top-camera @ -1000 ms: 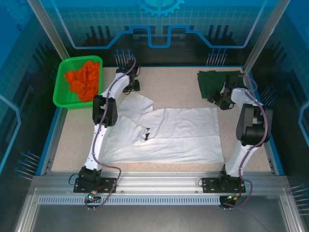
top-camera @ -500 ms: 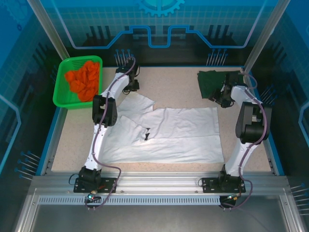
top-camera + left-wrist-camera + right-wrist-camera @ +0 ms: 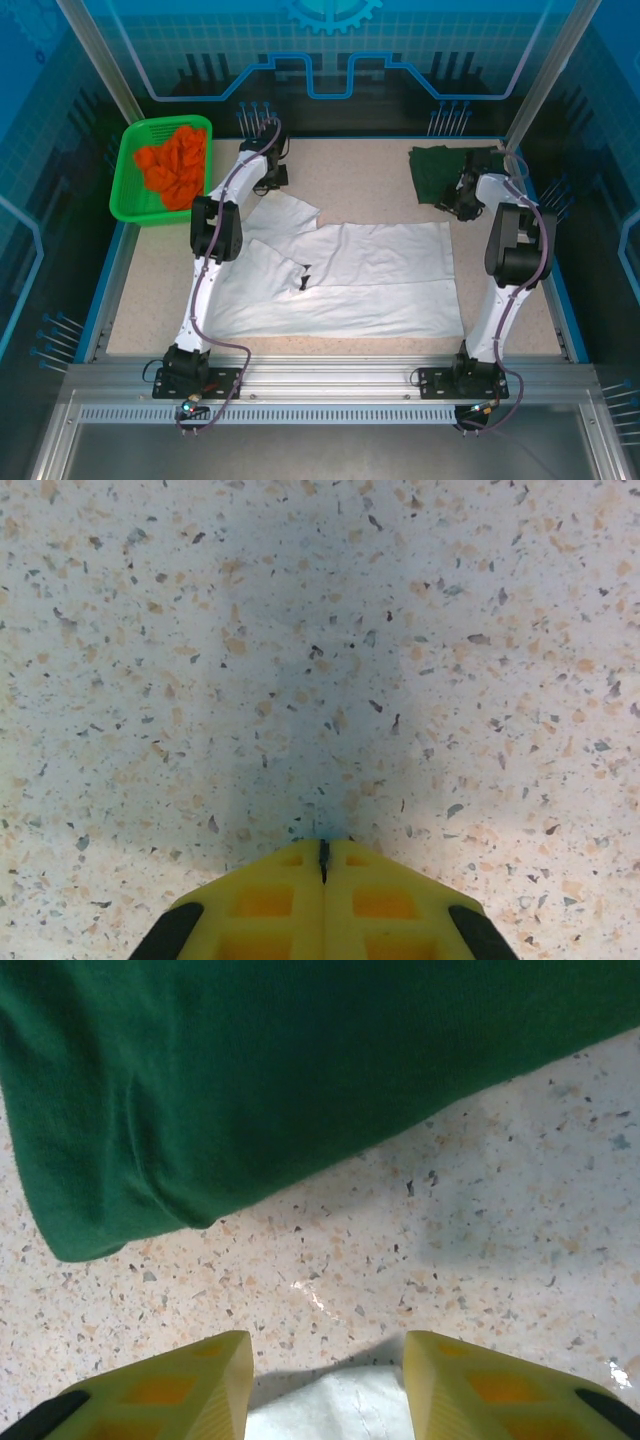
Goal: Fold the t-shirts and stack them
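Observation:
The white t-shirt [image 3: 350,280] lies spread flat across the middle of the table, one sleeve [image 3: 290,212] reaching toward the back left. The dark green t-shirt [image 3: 438,170] lies folded flat at the back right, its edge [image 3: 250,1070] filling the top of the right wrist view. My left gripper [image 3: 272,184] sits low at the edge of that sleeve, its yellow fingers pressed together [image 3: 323,845] on the cloth. My right gripper [image 3: 452,205] is at the white shirt's back right corner, open [image 3: 328,1350], and that corner [image 3: 325,1412] lies between its fingers.
A green mesh basket [image 3: 128,195] holding orange cloth [image 3: 175,165] stands at the back left corner. Blue frame walls and metal posts ring the speckled table [image 3: 360,165]. Bare tabletop lies between the two shirts and behind the white one.
The right arm has drawn in and shifted slightly left and back, keeping its gripper at the white shirt's corner. The left arm has barely moved.

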